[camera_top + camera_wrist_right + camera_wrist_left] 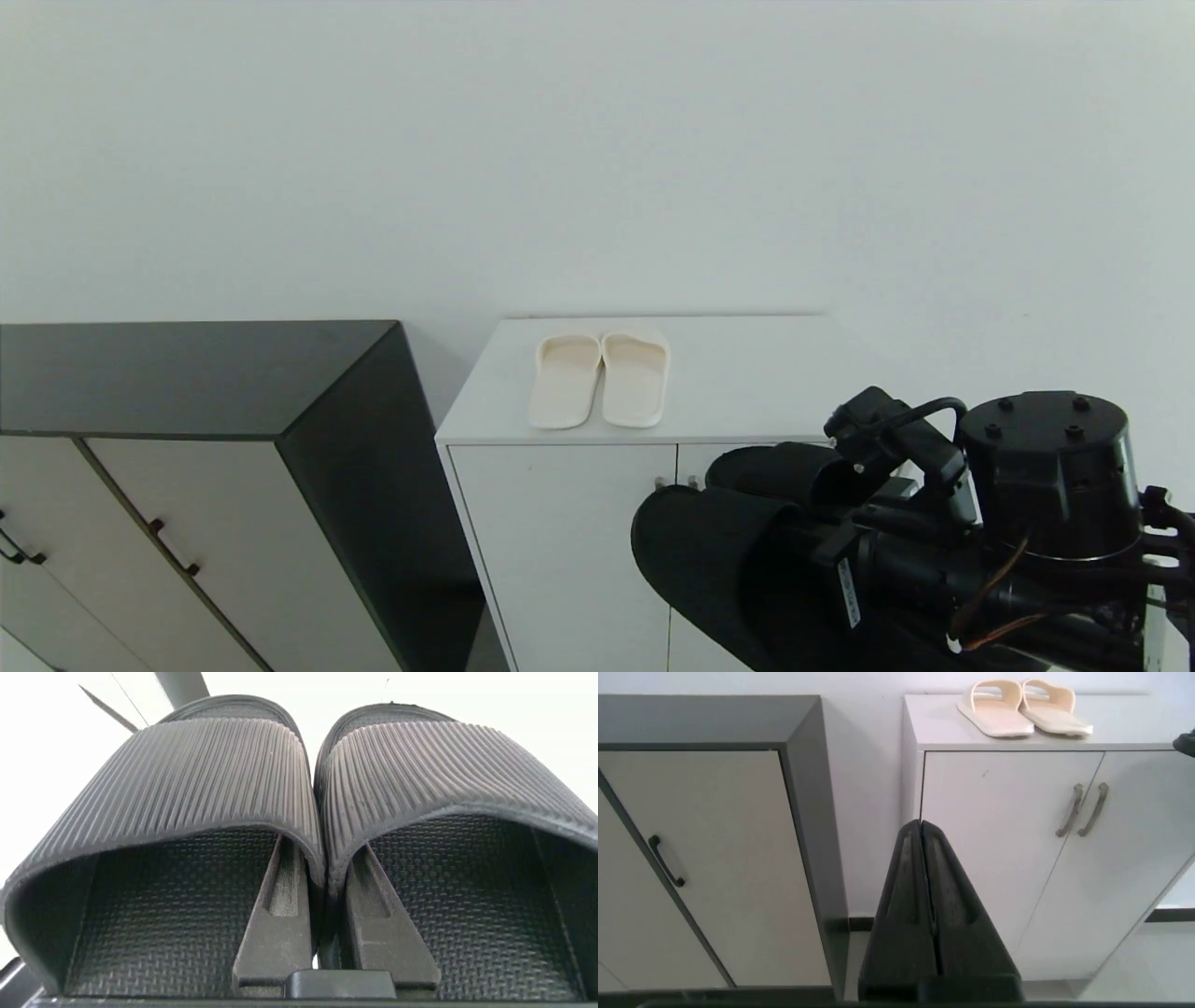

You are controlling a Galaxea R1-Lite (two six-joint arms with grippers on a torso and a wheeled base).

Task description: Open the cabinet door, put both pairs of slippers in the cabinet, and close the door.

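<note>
Black ribbed rubber slippers hang as a pair before the closed doors of the white two-door cabinet — the right gripper has one finger inside each, pinching their adjoining side walls together. Cream slide slippers lie side by side on the cabinet's top. The left gripper faces the cabinet's front, jaws pressed together on nothing.

The doors of the white cabinet are standing shut, blocking the inside. Black slippers in the right gripper are hanging before them, close by the handles. The dark cabinet is crowding its left side, and cream slippers are taking part of the top.
</note>
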